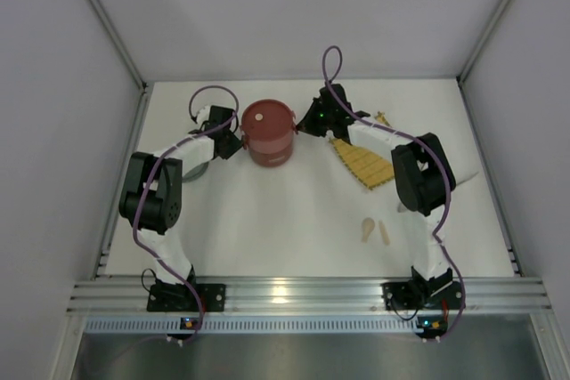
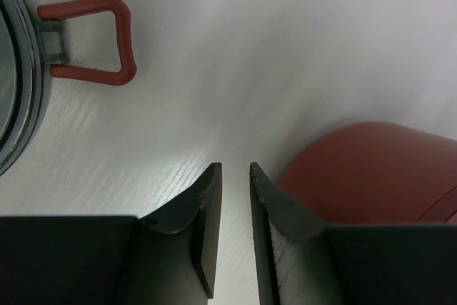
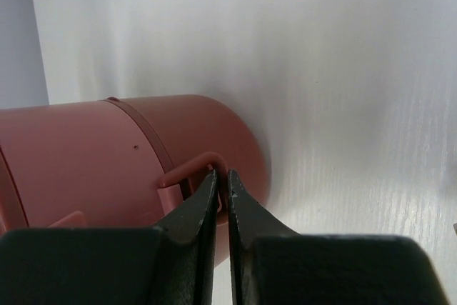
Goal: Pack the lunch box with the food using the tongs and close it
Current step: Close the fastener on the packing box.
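Note:
The dark-red lunch box [image 1: 269, 137] stands upright at the back centre, with a pale spot on its top. My right gripper [image 1: 298, 126] is at its right side. In the right wrist view this gripper [image 3: 223, 173] is shut on the thin red side handle [image 3: 187, 168] of the lunch box [image 3: 100, 155]. My left gripper [image 1: 233, 141] is at the box's left side. In the left wrist view it [image 2: 235, 168] stands narrowly open over bare table, with the box's red wall [image 2: 371, 169] just to its right. The tongs lie at the right, partly hidden under the right arm.
A steel-lined bowl [image 2: 28, 69] with a red wire handle [image 2: 107, 33] lies left of the left gripper, partly under the left arm [image 1: 194, 169]. A yellow woven mat [image 1: 361, 162] lies to the right of the box. Two beige sticks [image 1: 374, 230] lie nearer the front.

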